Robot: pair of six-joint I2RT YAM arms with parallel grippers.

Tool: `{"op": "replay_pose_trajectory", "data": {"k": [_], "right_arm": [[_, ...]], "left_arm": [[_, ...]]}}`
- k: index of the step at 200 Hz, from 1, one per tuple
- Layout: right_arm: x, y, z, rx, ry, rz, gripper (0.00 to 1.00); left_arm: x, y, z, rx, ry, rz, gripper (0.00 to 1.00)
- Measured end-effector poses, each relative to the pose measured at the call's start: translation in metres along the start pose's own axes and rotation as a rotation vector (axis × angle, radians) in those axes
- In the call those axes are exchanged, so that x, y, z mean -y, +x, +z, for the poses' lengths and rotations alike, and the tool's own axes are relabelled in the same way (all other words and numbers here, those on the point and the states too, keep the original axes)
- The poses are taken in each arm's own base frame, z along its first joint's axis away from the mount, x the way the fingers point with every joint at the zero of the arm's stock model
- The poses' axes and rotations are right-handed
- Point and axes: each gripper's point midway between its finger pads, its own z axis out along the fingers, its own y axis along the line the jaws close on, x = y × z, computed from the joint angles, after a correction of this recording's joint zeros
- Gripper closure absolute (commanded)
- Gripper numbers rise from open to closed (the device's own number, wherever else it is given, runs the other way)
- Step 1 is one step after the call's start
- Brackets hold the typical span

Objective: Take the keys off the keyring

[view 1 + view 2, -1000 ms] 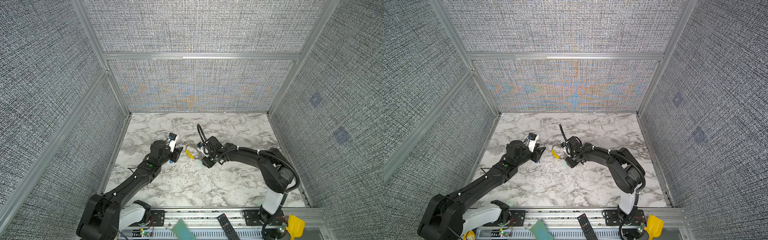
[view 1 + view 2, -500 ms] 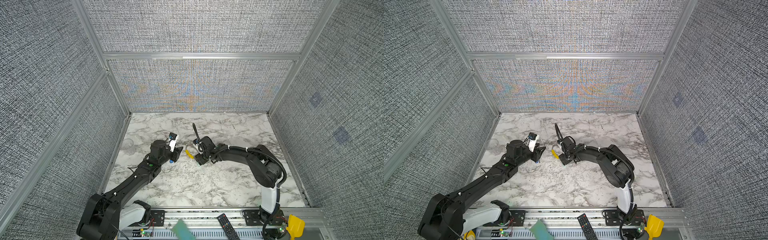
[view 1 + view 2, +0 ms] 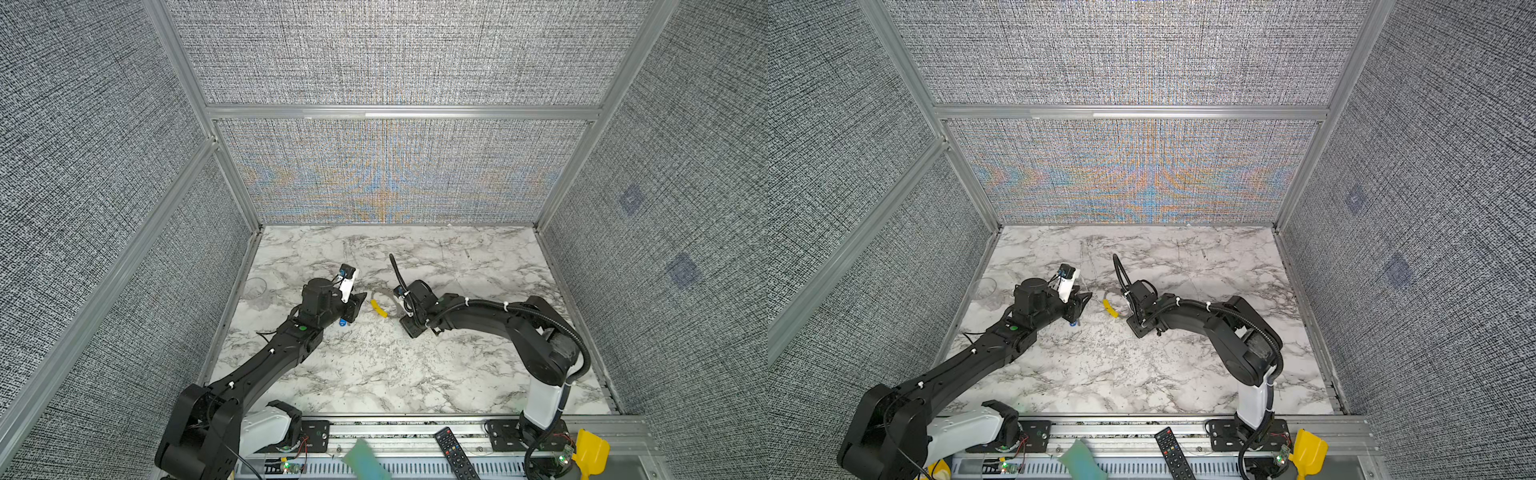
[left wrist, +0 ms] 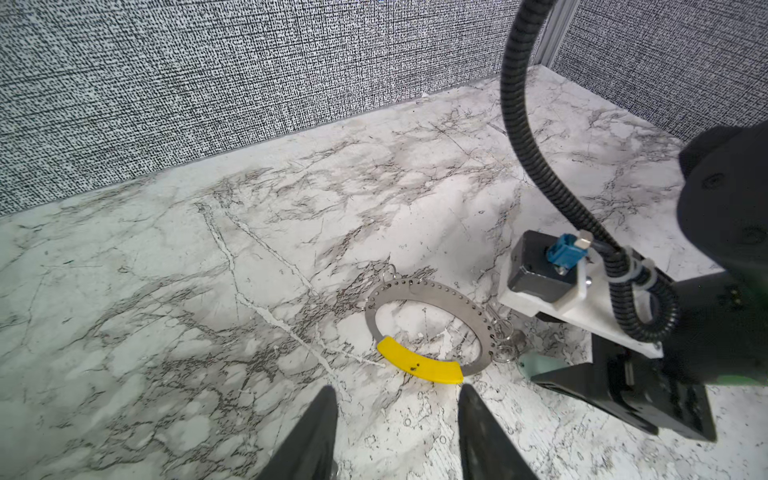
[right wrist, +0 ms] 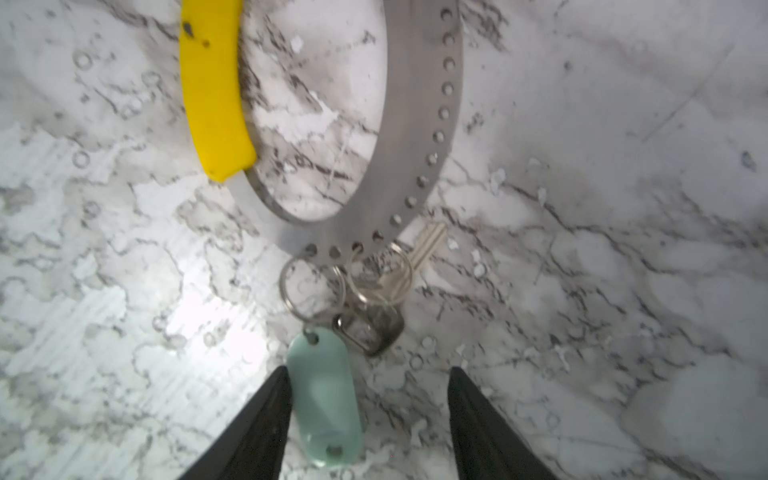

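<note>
grey holed metal keyring (image 5: 415,124): stiff, slick. pinch mint plastic key head (image 5: 324,399), lying btwn right claw (image 5: 369,372) tips, apart; left claw (image 4: 395,388) apart, empty.

matt metal keyring (image 5: 419,104), marble table (image 5: 623,208) — smooth

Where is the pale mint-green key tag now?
Right wrist view: the mint-green key tag lies on the marble inside the open right gripper, linked by wire rings to the grey metal keyring.

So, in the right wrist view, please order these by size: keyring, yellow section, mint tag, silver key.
1. keyring
2. yellow section and mint tag: they look alike, and the tag is nearer
3. silver key
</note>
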Motion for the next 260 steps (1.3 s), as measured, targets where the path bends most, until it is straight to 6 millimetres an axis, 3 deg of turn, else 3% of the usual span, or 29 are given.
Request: {"op": "replay_pose_trajectory", "data": {"k": [35,48,78,111,146,198,260], "right_arm": [[0.018,0.017,-0.012,-0.058,0.003,0.005,0.44],[0.021,0.014,-0.023,-0.037,-0.019,-0.008,0.46],[0.025,-0.002,-0.051,0.051,-0.095,-0.038,0.60],[0.053,0.002,-0.074,0.104,-0.092,-0.006,0.61],[0.063,0.005,-0.097,0.166,-0.085,-0.001,0.65],[0.062,0.029,-0.097,0.162,-0.089,0.008,0.69],[0.063,0.034,-0.093,0.163,-0.087,0.015,0.73]], "left_arm": [[0.021,0.004,0.008,-0.028,0.092,0.110,0.56],[0.034,0.009,0.015,-0.059,0.145,0.182,0.59],[0.060,0.027,0.037,-0.164,0.259,0.371,0.65],[0.075,0.054,0.062,-0.287,0.347,0.544,0.68],[0.082,0.078,0.084,-0.375,0.391,0.712,0.72],[0.088,0.107,0.108,-0.463,0.369,0.907,0.76],[0.084,0.106,0.119,-0.457,0.299,0.997,0.78]]}}
